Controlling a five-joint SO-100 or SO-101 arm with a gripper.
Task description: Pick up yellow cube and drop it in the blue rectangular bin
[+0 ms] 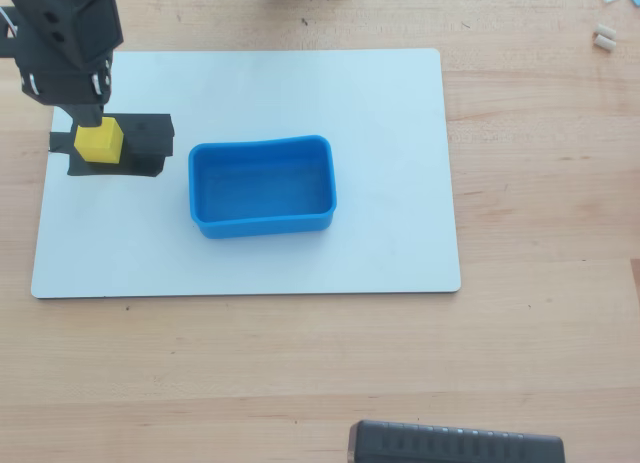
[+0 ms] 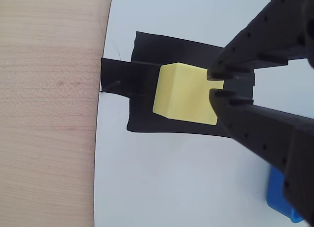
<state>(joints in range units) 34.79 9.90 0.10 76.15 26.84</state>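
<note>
Black printed tool (image 2: 216, 85) is filling the right of the wrist view, its two fingers shut together just above the small bright yellow solid cube (image 2: 184, 93); they are not pinching the cube. Cube is sitting on a flat black tape patch (image 1: 140, 145) near the left edge of the white board surface (image 1: 400, 93), toward its far-left corner in the overhead view. Bright blue shallow plastic rectangular bin (image 1: 262, 221) is standing empty near the board's middle, well apart from the cube. Judging: cube is looking light, rigid, smooth-faced, possibly slippery; gripping two opposite flat faces, centred, seems best.
</note>
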